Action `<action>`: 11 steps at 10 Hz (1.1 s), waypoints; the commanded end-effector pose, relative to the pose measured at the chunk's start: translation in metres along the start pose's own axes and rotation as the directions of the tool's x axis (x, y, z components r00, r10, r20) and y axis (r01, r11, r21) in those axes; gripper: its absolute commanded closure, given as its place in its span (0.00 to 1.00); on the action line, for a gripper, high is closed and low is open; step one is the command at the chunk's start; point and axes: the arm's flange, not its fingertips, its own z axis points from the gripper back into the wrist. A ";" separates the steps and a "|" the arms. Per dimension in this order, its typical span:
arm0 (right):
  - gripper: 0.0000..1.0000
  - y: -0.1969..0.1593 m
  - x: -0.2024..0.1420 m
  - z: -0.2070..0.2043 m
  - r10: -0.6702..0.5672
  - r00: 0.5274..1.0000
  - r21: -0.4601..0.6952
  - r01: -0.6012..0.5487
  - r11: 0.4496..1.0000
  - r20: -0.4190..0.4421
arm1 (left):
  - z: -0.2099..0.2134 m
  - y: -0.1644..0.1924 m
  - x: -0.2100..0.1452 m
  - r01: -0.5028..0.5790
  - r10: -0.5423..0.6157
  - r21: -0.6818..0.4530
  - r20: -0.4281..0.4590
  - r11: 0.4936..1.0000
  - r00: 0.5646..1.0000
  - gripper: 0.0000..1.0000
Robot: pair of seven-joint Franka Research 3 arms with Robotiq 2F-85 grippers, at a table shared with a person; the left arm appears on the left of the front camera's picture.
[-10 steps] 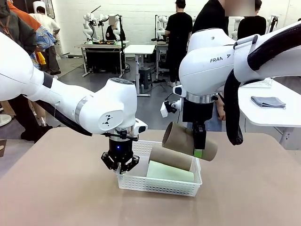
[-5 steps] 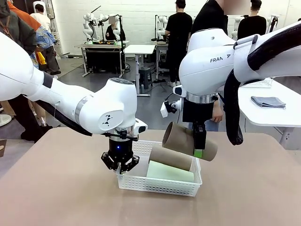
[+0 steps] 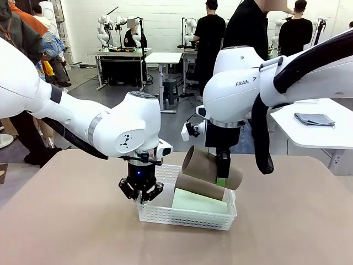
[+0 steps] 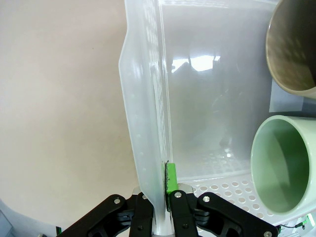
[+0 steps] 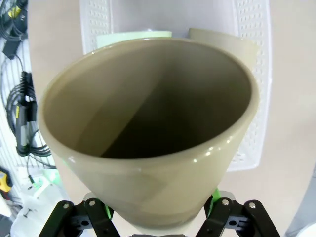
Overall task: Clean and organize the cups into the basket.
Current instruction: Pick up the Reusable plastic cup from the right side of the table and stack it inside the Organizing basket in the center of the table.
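The right gripper [image 3: 221,174] holds a tan cup [image 3: 211,167] by its narrow end, jaws closed around it, the cup tilted on its side in the air just above the far right part of the basket [image 3: 165,212], its open mouth toward the robot's left; seen from the right wrist, that cup [image 5: 148,133] fills the foreground, with the basket's lattice wall [image 5: 252,74] below it; the left gripper [image 3: 141,194] is clamped shut on the basket's left wall, and the left wrist view shows its green pad [image 4: 171,178] pressed against the inside of the thin white wall [image 4: 148,123]; inside the basket lie two cups on their sides, side by side, a second tan cup [image 3: 199,186] toward the far side and a mint green cup [image 3: 198,202] nearer the robot; the basket rests on a plain tan table [image 3: 66,232], near its middle; beyond the table a person in black [image 3: 251,27] stands at the far side; farther back a white-walled workshop holds white tables [image 3: 164,57], more people, and a folded grey cloth [image 3: 314,119] on a white side table at the right.
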 end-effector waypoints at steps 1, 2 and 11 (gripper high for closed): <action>0.19 -0.006 0.011 -0.007 -0.016 1.000 0.029 0.016 0.999 0.004 | -0.001 -0.001 -0.001 0.004 -0.004 0.005 0.001 1.000 1.000 1.00; 0.19 -0.008 0.014 -0.012 -0.013 1.000 0.038 0.012 0.999 0.008 | -0.001 -0.001 -0.001 0.004 -0.004 0.005 0.001 1.000 1.000 1.00; 0.04 -0.034 0.023 -0.049 0.012 0.999 0.066 -0.009 0.998 -0.041 | -0.001 -0.001 -0.001 0.004 -0.004 0.005 0.001 1.000 1.000 1.00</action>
